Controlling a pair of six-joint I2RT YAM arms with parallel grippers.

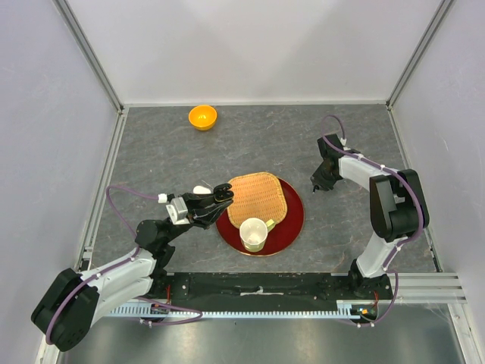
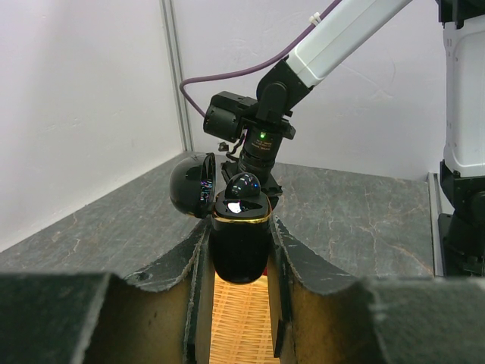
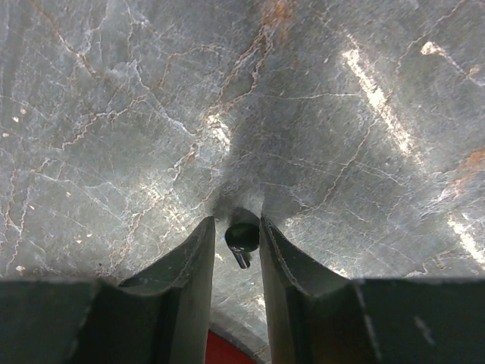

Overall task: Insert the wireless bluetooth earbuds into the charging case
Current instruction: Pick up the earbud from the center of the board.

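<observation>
My left gripper (image 2: 241,227) is shut on the glossy black charging case (image 2: 241,246) and holds it upright above the woven mat. The case's lid (image 2: 193,186) is swung open to the left. One black earbud (image 2: 242,186) sits in the top of the case. From above, the left gripper (image 1: 226,191) hovers at the mat's left edge. My right gripper (image 1: 316,187) points down at the table, right of the red plate. Its fingers straddle another black earbud (image 3: 242,236) lying on the grey surface; the bud touches the right finger (image 3: 284,265), with a small gap to the left finger.
A round red plate (image 1: 292,220) carries a woven mat (image 1: 258,199) and a cream cup (image 1: 254,233) near its front. An orange bowl (image 1: 202,117) stands at the back left. White walls and metal rails enclose the grey table (image 1: 151,152).
</observation>
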